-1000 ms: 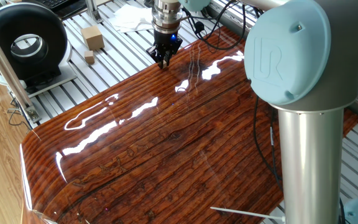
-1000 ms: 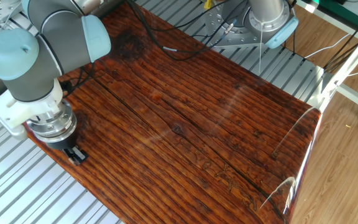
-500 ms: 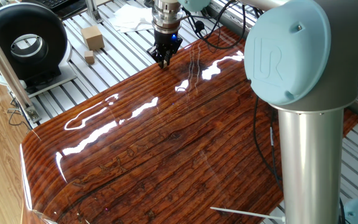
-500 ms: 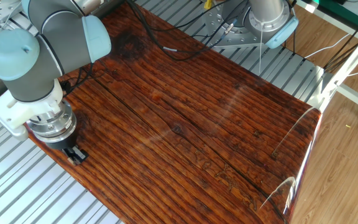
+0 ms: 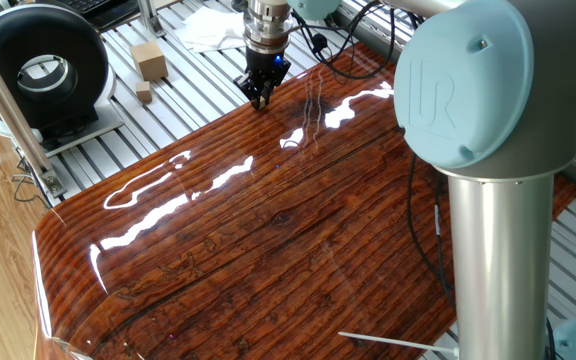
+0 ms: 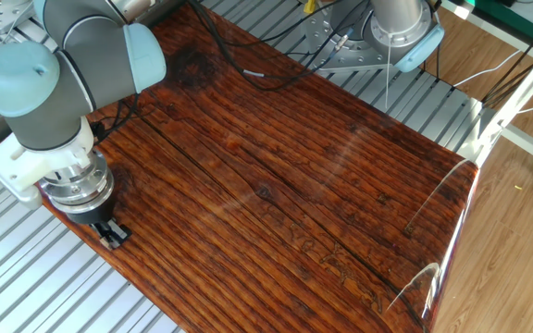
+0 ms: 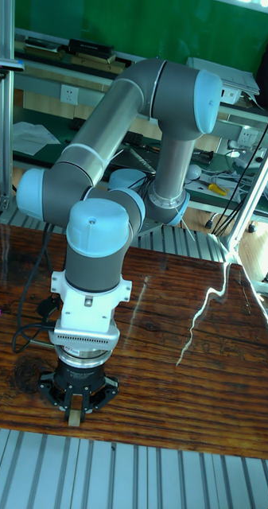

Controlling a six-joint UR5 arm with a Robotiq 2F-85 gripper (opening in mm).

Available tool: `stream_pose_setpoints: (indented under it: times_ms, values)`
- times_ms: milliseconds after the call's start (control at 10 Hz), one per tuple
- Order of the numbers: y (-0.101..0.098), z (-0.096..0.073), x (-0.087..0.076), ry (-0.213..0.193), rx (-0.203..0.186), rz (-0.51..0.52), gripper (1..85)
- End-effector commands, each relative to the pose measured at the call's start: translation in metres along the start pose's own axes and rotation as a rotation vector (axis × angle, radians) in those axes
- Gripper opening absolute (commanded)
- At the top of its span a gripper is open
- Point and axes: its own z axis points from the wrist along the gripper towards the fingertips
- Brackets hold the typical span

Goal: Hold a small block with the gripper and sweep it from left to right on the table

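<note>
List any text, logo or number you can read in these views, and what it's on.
"UR": embossed logo on the light-blue joint cap of the arm, nearest in one fixed view.
No other text is readable: the gripper, table and black round device show no legible marks.

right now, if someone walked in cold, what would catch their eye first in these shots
Probably the big glossy red-brown table with bright glare streaks across its striped grain. Next, the bulky grey and light-blue arm bending down to the table's edge, where the black gripper pinches a tiny tan block. Off the board, two tan blocks sit on the grey slats.
</note>
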Motion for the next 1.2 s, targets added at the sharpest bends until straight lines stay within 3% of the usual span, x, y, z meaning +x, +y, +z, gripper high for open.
stream_pose_setpoints:
  times_ms: [0,500,1100]
  values:
    - [0.000,-0.001,0.001,0.005,-0.006,0.006,1.0]
    - [-0.003,-0.001,0.002,0.008,0.004,-0.006,1.0]
    - [-0.015,-0.002,-0.009,-0.032,0.052,-0.038,1.0]
